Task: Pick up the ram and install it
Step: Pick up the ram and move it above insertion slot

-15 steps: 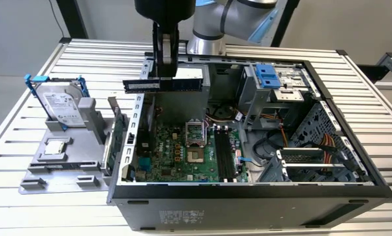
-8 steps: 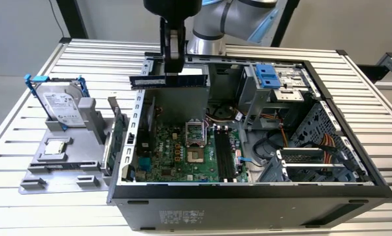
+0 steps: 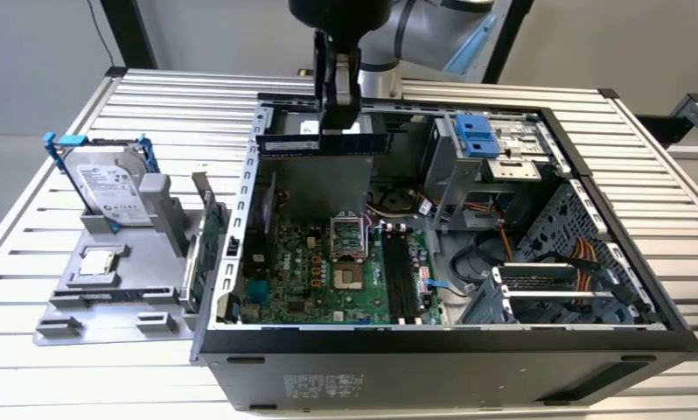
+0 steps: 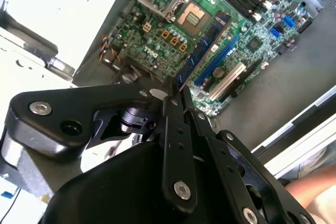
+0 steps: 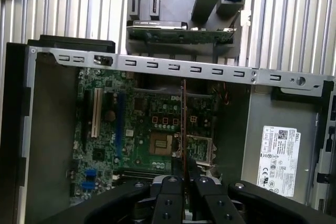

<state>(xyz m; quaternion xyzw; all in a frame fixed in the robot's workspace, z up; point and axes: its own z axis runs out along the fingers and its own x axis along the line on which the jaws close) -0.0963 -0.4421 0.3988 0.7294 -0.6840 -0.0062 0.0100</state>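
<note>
Ram [image 3: 325,143] clamped between the fingers of the gripper [image 3: 341,122], pinched near mid-length, probably for balance so neither end droops. Jaws closed narrow on the thin board, no gap visible at the pads. Stick held level, long axis running across the exterior view, hanging over the rear part of the open computer case [image 3: 443,359], well above the motherboard [image 3: 314,271]. Touching nothing but the fingers.

Edge-on as a thin line in the first wrist view, so board plane in line with the pads; grip looks square, not skewed. Broadside as a blue strip over the board in the second wrist view.

Black memory slots [image 3: 403,280] empty, lying beside the CPU socket [image 3: 346,278], toward the exterior view's right. Slots run near-to-far there; stick sits crosswise to them and well apart, so not seated and, by the look of it, not lined up either.

Outside the case, on the slatted table [image 3: 45,236]: grey holder fixture [image 3: 104,297] with hard drive in blue frame [image 3: 107,188] upright, green expansion card [image 3: 212,232] on edge just beside the case wall. Both parked clear of the work.
</note>
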